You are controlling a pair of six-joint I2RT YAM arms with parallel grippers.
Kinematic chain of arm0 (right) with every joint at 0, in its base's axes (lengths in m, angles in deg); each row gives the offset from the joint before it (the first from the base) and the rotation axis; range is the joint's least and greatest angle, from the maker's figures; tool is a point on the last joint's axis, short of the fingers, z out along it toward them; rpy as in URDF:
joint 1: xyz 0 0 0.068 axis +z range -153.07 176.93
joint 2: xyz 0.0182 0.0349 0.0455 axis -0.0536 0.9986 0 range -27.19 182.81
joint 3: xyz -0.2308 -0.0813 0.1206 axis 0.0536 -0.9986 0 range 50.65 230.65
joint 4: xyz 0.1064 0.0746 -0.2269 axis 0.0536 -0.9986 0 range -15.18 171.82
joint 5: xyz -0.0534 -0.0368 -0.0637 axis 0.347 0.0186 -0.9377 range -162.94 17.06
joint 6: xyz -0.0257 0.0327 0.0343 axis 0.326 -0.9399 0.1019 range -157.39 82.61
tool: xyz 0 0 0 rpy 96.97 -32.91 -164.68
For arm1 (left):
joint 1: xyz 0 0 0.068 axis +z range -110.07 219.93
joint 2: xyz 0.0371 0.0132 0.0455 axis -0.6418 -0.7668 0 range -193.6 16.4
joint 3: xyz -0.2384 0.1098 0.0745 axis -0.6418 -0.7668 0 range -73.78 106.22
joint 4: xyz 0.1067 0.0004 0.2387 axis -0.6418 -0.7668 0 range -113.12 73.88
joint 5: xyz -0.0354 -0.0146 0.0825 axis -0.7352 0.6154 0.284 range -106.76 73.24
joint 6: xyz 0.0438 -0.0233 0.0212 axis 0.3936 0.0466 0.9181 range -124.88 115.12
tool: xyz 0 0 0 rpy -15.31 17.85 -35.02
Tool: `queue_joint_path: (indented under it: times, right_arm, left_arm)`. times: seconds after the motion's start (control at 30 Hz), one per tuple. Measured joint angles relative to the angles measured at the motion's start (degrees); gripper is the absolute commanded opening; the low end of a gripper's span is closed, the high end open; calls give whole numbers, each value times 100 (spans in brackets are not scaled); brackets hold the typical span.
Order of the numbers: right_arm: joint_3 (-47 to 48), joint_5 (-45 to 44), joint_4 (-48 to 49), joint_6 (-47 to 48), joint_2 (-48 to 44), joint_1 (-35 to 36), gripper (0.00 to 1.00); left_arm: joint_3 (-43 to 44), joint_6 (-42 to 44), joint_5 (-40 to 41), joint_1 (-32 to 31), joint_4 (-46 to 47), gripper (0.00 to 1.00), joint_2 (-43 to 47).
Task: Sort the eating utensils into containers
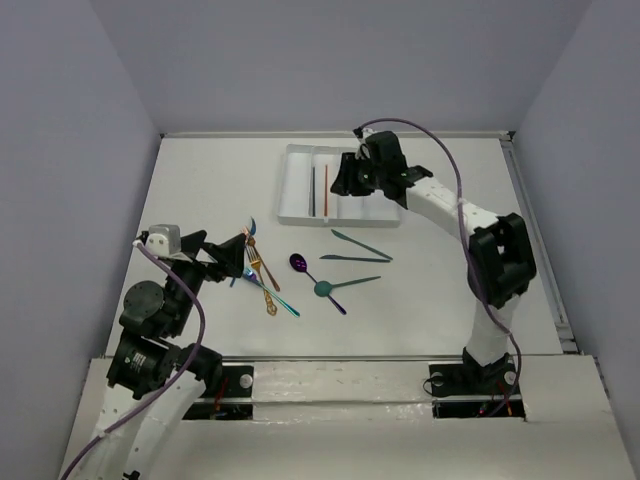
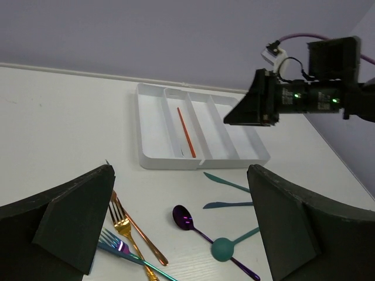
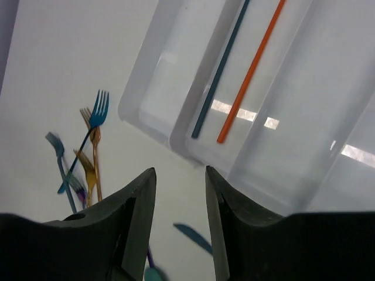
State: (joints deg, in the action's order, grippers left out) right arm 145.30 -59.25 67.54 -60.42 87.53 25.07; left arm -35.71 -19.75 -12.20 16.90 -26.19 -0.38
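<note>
Two in white plastic tray (image 1: pixel 284 185): thin orange stick (image 3: pixel 251 70), thin dark stick (image 3: pixel 220 69); metal forks (image 1: pixel 258 266), spoons (image 1: pixel 325 289), teal knives (image 1: pixel 360 246) loose on desk (image 1: pixel 200 180). My left hand (image 1: pixel 238 256) wide, right hand (image 3: pixel 180 175) narrow, both empty.

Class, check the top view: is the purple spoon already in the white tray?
No, the purple spoon lies outside the tray, beside the teal spoon.

Top view: high at the near side, looking down and far. Left wrist: low, near-left, facing far-right. Right wrist: close above the tray (image 3: pixel 170 76). All share it.
</note>
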Motion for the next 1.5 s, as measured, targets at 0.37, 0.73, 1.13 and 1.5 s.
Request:
queue_joint_path:
  times: [0.37, 0.73, 1.13, 1.5]
  right_arm:
    - [-3314, 273, 105, 951, -2614, 942, 47]
    - [-3969, 149, -387, 1768, -2723, 1110, 64]
    - [-3388, -848, -765, 2509, -1744, 1873, 67]
    - [-3084, -1034, -850, 2785, -1185, 1963, 54]
  left_arm:
    - [0, 0, 15, 136, 2, 99, 90]
    - [0, 2, -15, 260, 4, 99, 85]
    - [0, 2, -146, 264, 13, 99, 85]
    - [0, 2, -306, 264, 39, 99, 87]
